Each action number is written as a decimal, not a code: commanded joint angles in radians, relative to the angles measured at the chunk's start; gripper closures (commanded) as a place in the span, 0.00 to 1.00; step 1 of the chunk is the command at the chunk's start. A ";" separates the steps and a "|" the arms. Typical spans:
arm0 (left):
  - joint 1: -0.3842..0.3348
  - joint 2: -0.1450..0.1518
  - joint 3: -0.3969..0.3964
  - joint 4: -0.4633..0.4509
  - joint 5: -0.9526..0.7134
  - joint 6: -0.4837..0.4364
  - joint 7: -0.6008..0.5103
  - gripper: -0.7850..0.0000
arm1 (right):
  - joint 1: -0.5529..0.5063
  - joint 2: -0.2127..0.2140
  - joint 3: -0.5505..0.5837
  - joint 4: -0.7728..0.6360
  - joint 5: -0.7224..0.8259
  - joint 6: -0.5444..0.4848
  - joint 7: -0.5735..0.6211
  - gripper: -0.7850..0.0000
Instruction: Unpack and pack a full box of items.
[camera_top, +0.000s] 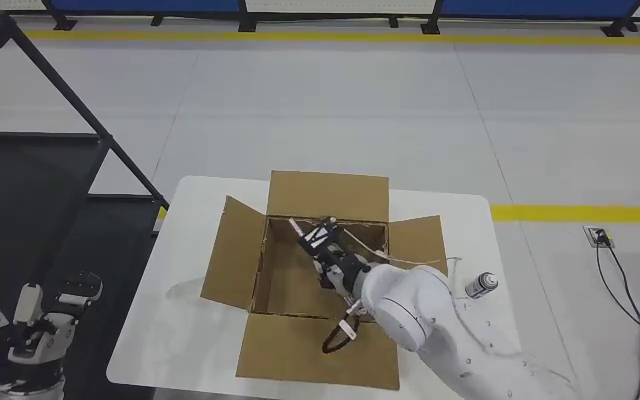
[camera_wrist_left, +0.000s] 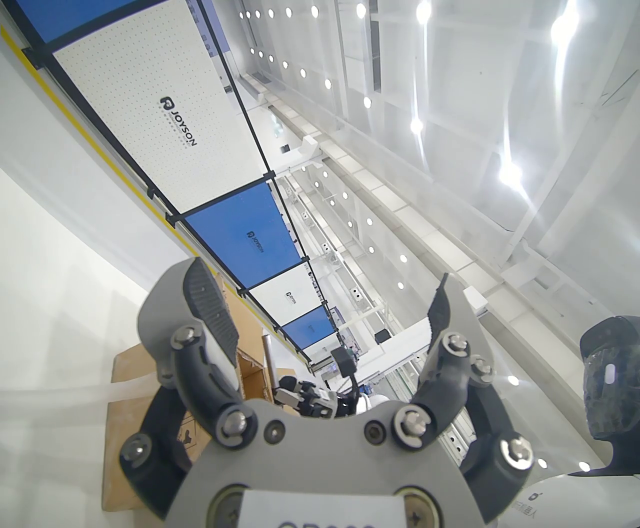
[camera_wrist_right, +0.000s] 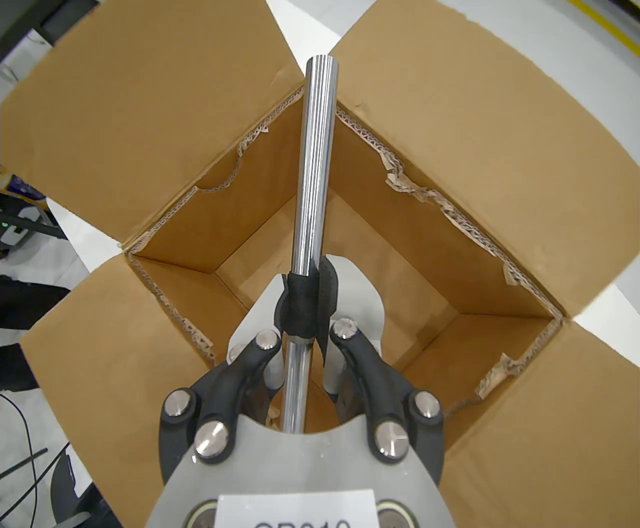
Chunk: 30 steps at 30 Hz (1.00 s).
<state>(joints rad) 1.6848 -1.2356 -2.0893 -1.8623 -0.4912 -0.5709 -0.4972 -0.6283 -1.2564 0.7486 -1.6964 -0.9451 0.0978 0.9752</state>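
Tabletop (camera_top: 190, 330), white and broad, carries everything. On it sits a cardboard box (camera_wrist_right: 440, 240) with all four flaps folded outward, its torn corrugated edges showing along the rim. The part of its floor that shows is plain cardboard.

Above the open box hangs the right gripper (camera_wrist_right: 312, 300), its dark pads closed tight on a metal rod (camera_wrist_right: 315, 165). The grip is low on the rod. A long shiny length runs beyond the fingers toward the corner where two flaps meet, and a shorter length passes back between the finger links. I cannot tell whether the far end touches the cardboard.

The left gripper (camera_wrist_left: 320, 280) is off to the side of the table, turned upward toward the ceiling, with its fingers spread wide and nothing between them.

The rod looks like polished steel with fine lengthwise lines. I judge it to be stiff, fairly heavy for its thickness and slick against rubber pads. Held this far off its middle, the long end would tend to swing down or twist in the pads, so a hold nearer the centre would carry it more steadily. It should not dent or break, though its end could catch a frayed box edge.

A small spray can (camera_top: 483, 285) stands on the table, outside the box and just past its right flap.
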 joint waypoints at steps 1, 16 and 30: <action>0.000 0.000 0.000 0.000 0.000 0.000 0.000 0.00 | 0.077 -0.027 -0.056 0.107 0.022 -0.026 0.008 1.00; 0.000 0.000 0.000 0.000 0.000 0.000 0.000 0.00 | 0.291 -0.182 -0.251 0.660 0.122 -0.170 0.050 1.00; 0.000 0.000 0.000 0.000 0.000 0.000 0.000 0.00 | 0.355 -0.289 -0.291 0.945 0.190 -0.244 0.011 0.49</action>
<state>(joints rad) 1.6848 -1.2356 -2.0893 -1.8623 -0.4912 -0.5709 -0.4972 -0.2739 -1.5433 0.4558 -0.7541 -0.7523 -0.1456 0.9878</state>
